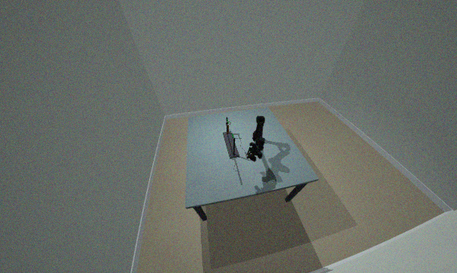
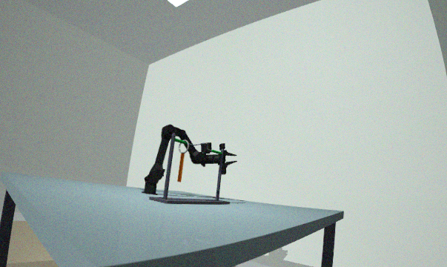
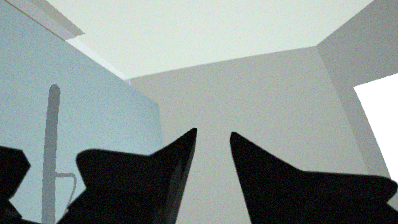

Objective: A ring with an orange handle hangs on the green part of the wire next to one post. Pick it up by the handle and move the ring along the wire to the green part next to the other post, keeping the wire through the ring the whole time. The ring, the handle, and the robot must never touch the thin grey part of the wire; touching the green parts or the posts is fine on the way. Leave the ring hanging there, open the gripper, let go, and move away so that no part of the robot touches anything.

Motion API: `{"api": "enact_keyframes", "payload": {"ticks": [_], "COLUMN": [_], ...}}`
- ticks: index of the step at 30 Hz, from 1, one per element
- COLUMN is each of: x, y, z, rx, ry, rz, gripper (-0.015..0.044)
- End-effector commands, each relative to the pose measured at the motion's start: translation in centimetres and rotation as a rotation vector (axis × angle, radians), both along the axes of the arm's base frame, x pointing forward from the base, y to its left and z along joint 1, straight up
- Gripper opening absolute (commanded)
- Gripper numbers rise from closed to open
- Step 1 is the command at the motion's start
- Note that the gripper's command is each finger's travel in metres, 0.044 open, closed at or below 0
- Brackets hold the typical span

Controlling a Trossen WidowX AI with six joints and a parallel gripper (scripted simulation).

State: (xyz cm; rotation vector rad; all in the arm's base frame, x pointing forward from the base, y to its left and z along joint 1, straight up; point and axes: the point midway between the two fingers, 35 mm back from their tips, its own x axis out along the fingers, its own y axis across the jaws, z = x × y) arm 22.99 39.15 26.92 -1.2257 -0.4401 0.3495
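The ring (image 2: pixel 179 146) hangs on the green part (image 2: pixel 176 140) of the wire beside one post (image 2: pixel 168 174). Its orange handle (image 2: pixel 181 167) (image 1: pixel 227 130) points down, with nothing gripping it. The other green part (image 2: pixel 216 151) (image 1: pixel 233 136) meets the other post (image 2: pixel 219 182) (image 1: pixel 234 147). The thin grey wire (image 2: pixel 196 144) is partly hidden by the arm in the exterior view. My gripper (image 2: pixel 236 158) (image 3: pixel 213 134) is partly open and empty, away from the handle. In the exterior view it appears behind the other post; in the top view it is right of that post. The wrist view shows no ring or handle.
Both posts stand on a dark base plate (image 2: pixel 190 201) (image 1: pixel 226 140) on the blue table (image 1: pixel 209 178) (image 2: pixel 134 226). The arm's base (image 2: pixel 150 187) stands beyond the plate in the exterior view. Shadows (image 3: pixel 51 130) of the post and wire show in the wrist view.
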Motion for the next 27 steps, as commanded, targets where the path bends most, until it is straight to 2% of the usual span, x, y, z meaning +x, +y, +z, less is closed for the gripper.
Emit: {"api": "enact_keyframes", "payload": {"ticks": [1, 27], "x": [1.7, 12.4], "y": [-1.0, -12.0], "z": [0.6, 4.4], "rx": [0.070, 0.614], "ry": [0.038, 0.274], "rz": [-0.008, -0.102], "gripper": [0.0160, 0.0160]}}
